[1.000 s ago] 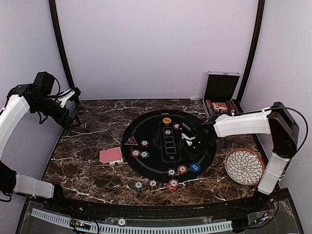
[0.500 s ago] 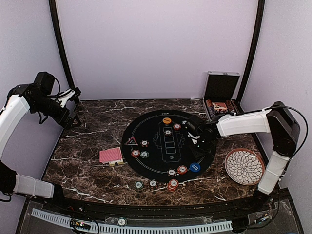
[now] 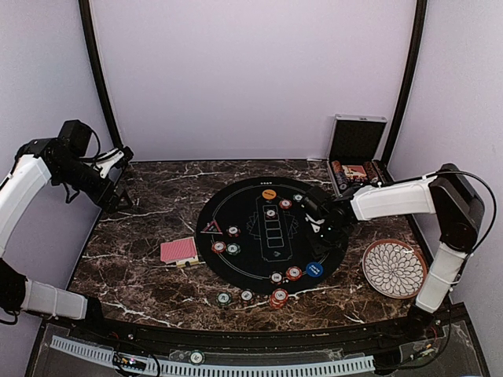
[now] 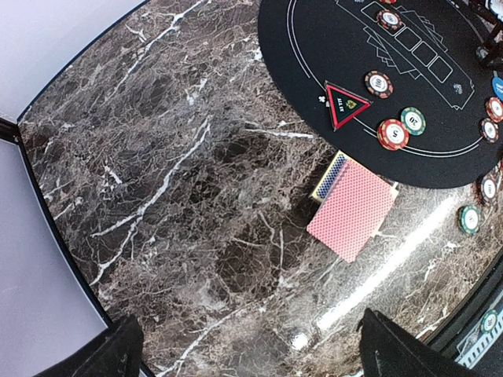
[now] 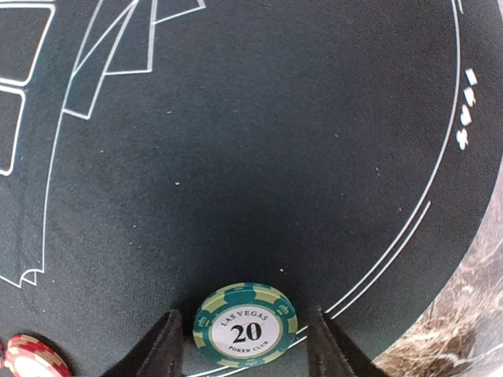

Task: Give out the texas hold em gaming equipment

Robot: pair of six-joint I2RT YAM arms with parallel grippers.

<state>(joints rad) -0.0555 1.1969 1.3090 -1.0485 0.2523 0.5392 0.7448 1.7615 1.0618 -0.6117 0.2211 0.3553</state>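
- At the bottom of the right wrist frame, found a green chip (image 5: pixel 246 324) marked 20 lying flat on the black mat (image 5: pixel 236 141), close to the mat's printed edge lines.
- Saw the right gripper (image 5: pixel 245 312) with its fingers apart, one on either side of that chip, with a thin gap on each side.
- Noted a red chip (image 5: pixel 30 355) in the lower left corner of the same frame.
- Across the bottom of the left wrist frame, saw the left gripper (image 4: pixel 250 334) with fingers wide apart, over the marble table (image 4: pixel 157 196) and well apart from the mat.
- Right of centre in that frame, found the red-backed cards (image 4: pixel 352 208) on the marble just beside the mat, and the triangular marker (image 4: pixel 344 104) on the mat above them.
- From overhead, spotted the orange button (image 3: pixel 269 193) at the mat's top, the blue button (image 3: pixel 314 269) at its lower right, and a stack of red chips (image 3: pixel 278 298) at its bottom edge.
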